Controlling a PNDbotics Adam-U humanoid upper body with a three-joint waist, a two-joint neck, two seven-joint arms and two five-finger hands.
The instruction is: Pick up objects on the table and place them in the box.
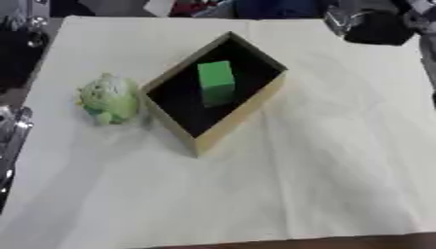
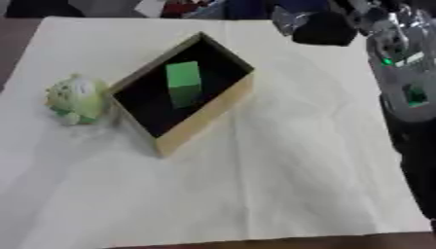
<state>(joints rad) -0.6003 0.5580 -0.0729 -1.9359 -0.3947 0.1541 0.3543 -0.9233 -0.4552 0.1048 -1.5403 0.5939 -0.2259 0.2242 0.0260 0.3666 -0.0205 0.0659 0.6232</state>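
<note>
A tan box with a dark inside stands askew at the table's middle. Inside it lies a green block. A pale green, cabbage-like round thing sits on the cloth just left of the box, close to its left corner. My right arm rises along the right edge, and its black hand hovers over the table's far right, well clear of the box. That hand is blurred. My left hand shows only in the left eye view, at its top left corner.
A cream cloth covers the table and lies bare in front and to the right. A silver and dark part shows at the left edge. Dark clutter lines the far edge.
</note>
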